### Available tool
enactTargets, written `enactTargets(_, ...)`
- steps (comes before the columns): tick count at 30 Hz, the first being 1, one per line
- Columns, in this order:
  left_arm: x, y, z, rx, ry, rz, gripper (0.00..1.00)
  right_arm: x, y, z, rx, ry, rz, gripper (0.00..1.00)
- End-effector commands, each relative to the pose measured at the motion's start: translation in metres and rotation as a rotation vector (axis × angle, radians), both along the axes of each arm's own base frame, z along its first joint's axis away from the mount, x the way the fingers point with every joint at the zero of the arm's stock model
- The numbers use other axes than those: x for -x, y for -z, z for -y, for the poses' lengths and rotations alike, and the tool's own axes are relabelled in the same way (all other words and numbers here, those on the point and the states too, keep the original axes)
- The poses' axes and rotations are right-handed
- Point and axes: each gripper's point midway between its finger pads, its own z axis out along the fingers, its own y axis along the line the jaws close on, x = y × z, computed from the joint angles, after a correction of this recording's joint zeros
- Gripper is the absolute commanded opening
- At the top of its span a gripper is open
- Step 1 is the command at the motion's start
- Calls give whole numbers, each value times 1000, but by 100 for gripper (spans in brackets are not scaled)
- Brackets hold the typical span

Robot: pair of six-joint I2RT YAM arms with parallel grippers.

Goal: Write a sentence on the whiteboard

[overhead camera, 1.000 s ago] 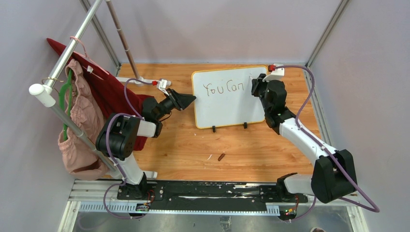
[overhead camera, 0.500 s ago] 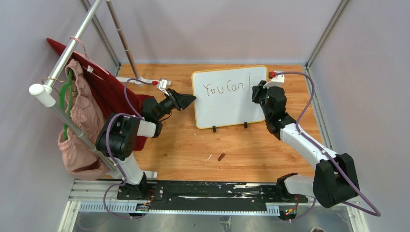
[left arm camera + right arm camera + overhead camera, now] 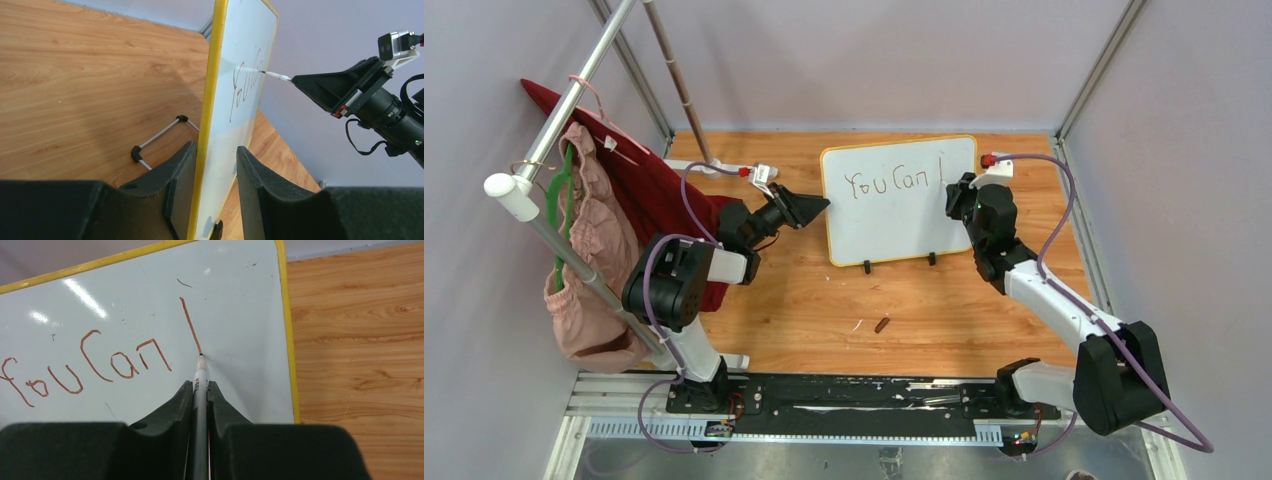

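Top external view: the whiteboard (image 3: 894, 225) stands propped at the back middle of the wooden table (image 3: 804, 300), tilted back a bit on its two black clip feet (image 3: 866, 266), with one arm on each side of it. The left gripper (image 3: 819, 205) has the board's left edge between its jaws. From the left wrist cam, one finger (image 3: 180, 165) sits behind the yellow rim and the other in front of the white face, only part way open and closed onto the board, so it looks like a proper clamp. The right gripper (image 3: 951, 195) is at the board's right side, and its jaws are nearly together, pinching a thin marker (image 3: 201, 377) that pokes out straight between the fingers. The marker tip touches the board at the bottom end of a slanted vertical stroke (image 3: 190, 325), just right of the words. The sentence (image 3: 887, 183) so far reads "You Can" in reddish-brown along the top part of the board, plus that one stroke. Other stuff: a small brown bit (image 3: 882, 324) lies on the table in front of the board, well apart from it, and a red cloth (image 3: 659, 195) and a pink garment (image 3: 589, 250) hang off a metal rack (image 3: 574, 95) on the left.
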Motion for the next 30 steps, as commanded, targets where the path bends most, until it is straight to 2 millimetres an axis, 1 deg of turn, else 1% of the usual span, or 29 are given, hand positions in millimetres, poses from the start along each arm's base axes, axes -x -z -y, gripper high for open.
enactTargets(1,4,11,1,10,23,-45,40,-7,-14,2,-11,1,19,0)
enactTargets(7,4,11,1,10,24,-43,40,-12,-25,-5,-19,-19,36,0)
enactTargets(12,5,12,1,11,24,-47,40,-13,-26,-12,-19,-39,35,0)
enactTargets(17,5,11,1,11,24,-44,40,-12,-19,-18,-15,-64,16,0)
enactTargets(23,5,11,1,11,24,-44,40,-5,-10,-22,-13,-81,-1,0)
enactTargets(30,5,10,1,13,24,-43,40,3,4,-16,-1,-64,-28,0)
